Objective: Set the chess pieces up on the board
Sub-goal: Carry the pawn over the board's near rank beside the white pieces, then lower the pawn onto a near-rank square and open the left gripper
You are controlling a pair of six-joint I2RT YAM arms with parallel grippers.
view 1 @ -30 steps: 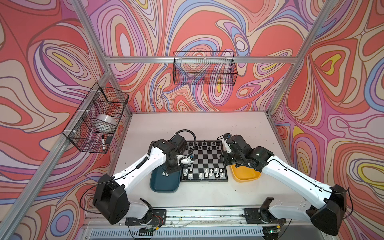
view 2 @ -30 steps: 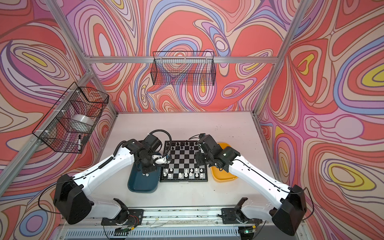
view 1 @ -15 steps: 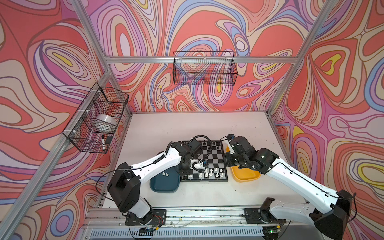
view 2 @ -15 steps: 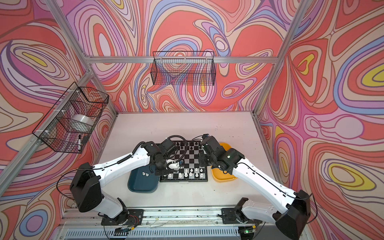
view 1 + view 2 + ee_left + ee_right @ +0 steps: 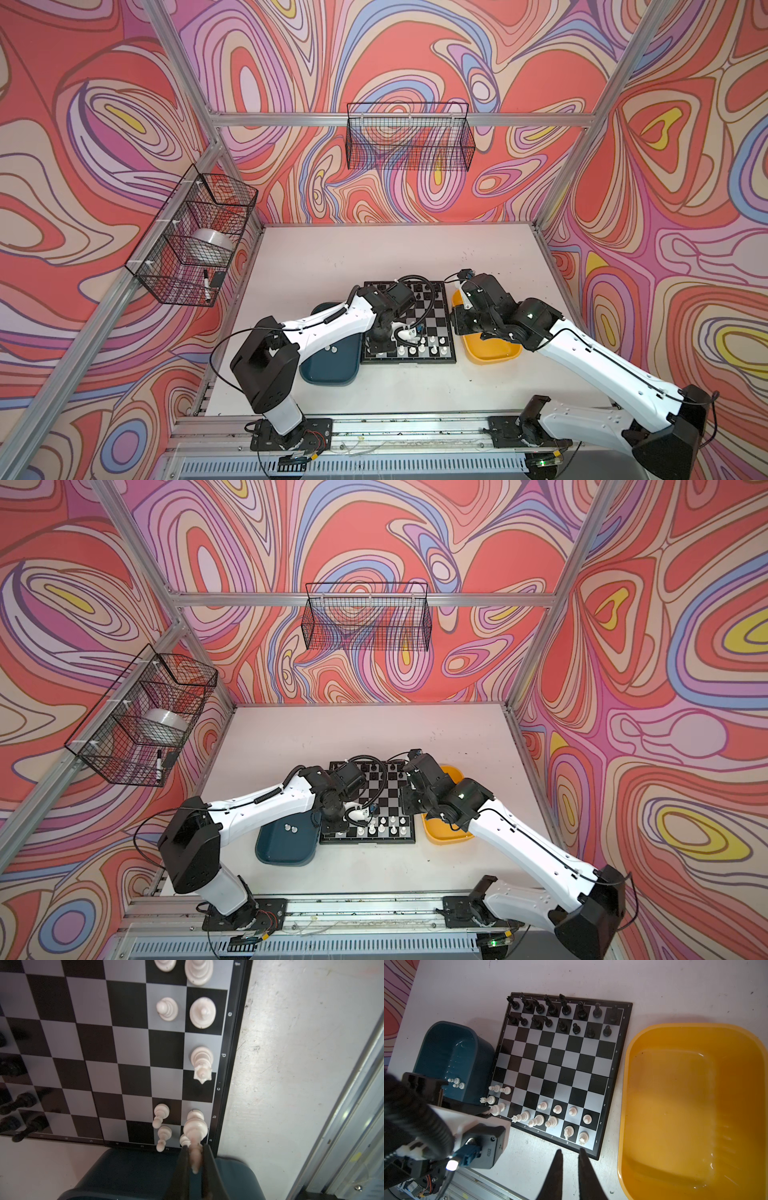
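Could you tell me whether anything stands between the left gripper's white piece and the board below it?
Nothing visible does. The left gripper holds the white piece over a board square; another piece and two pawns stand close beside.

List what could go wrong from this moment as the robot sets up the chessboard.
1. The left gripper holds a white piece over a crowded board corner; lowering it could topple the neighbouring pawns.
2. Its jaws seem to pinch only the piece's top, so it might tilt or slip on release.
3. The shut right gripper hangs near the white corner pieces; a swing may brush them.
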